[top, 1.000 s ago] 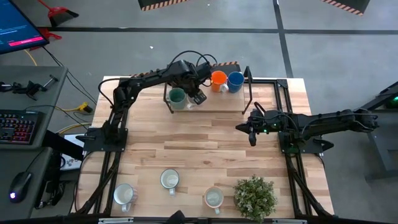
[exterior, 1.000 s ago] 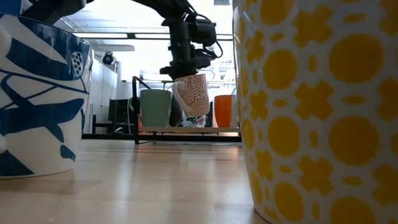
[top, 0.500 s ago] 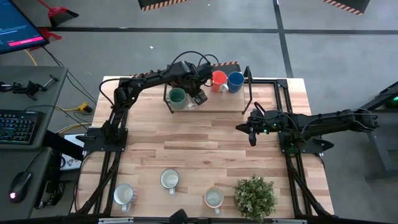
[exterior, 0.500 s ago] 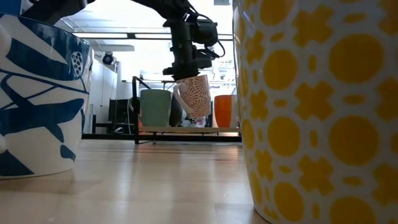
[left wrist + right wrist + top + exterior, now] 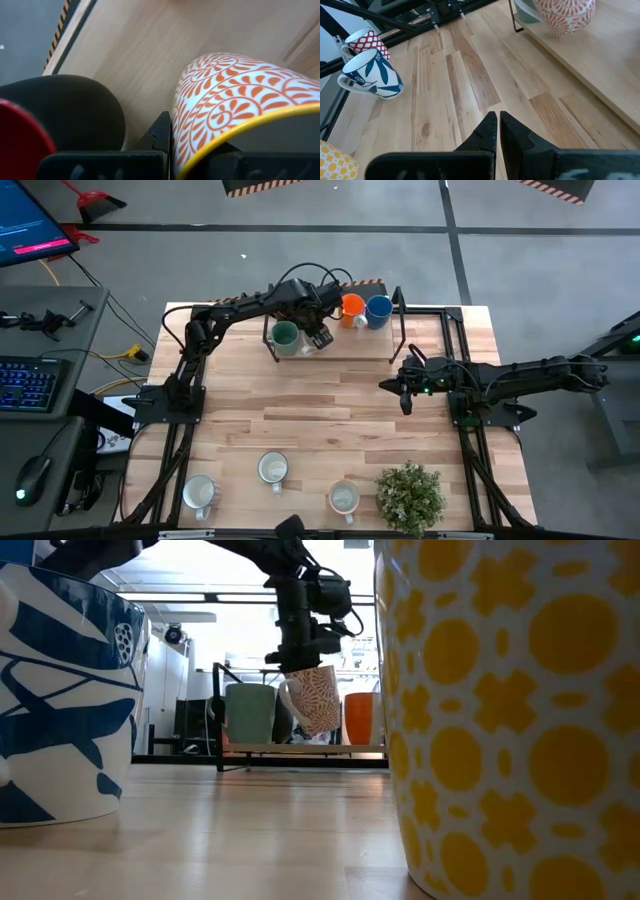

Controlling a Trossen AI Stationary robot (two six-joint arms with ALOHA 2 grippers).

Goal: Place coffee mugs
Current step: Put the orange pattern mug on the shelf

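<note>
One orange-patterned mug [image 5: 316,698] hangs tilted beside the teal mug [image 5: 250,712], clamped in the left tool [image 5: 318,335]; right tool [image 5: 497,131] fingers together.

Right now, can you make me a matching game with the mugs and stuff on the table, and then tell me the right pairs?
Things:
1. orange-patterned mug
2. teal green mug
3. potted plant
4. right gripper

Places or states:
A. standing on the raised shelf, next to the held mug
B. fingers shut, holding nothing, over the middle of the table
C. tilted, held in the left gripper above the shelf
D. at the table's near edge, beside a white mug

Pairs: 1-C, 2-A, 3-D, 4-B
</note>
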